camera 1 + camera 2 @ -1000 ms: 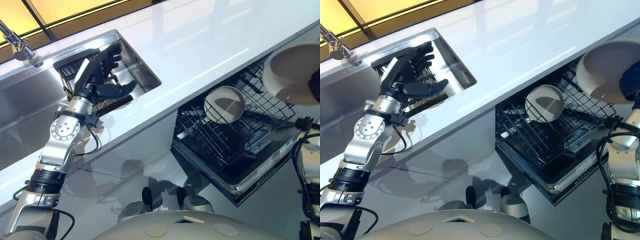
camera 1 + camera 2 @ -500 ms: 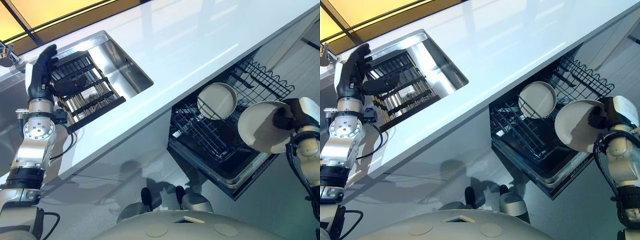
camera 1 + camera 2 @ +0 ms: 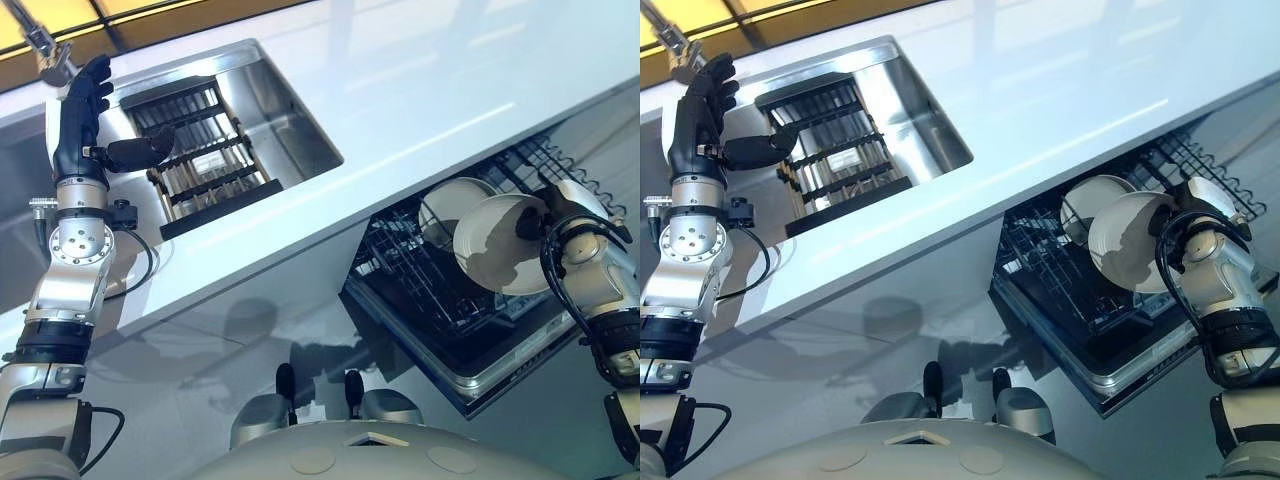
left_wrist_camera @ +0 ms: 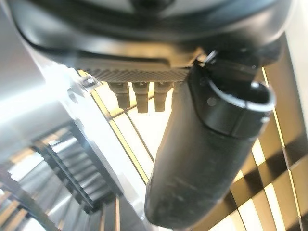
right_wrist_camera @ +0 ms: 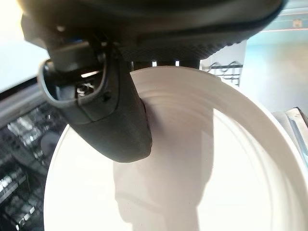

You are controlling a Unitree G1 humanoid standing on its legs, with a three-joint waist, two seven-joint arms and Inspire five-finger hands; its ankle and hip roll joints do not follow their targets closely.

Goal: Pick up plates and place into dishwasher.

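I count two white plates. One plate [image 3: 440, 205] stands on edge in the pulled-out dishwasher rack [image 3: 400, 275]. The other, the held plate [image 3: 495, 255], is tilted face up over that rack, just beside the first; I cannot tell if they touch. My right robot hand [image 5: 103, 113] pinches the held plate at its rim, with the thumb pressed on its face and the fingers behind it. My left robot hand [image 3: 80, 110] is raised above the one sink [image 3: 295, 135], fingers straight and thumb spread, holding nothing. One black dish rack [image 3: 205, 165] sits in that sink, which is set into the white tabletop [image 3: 420, 80].
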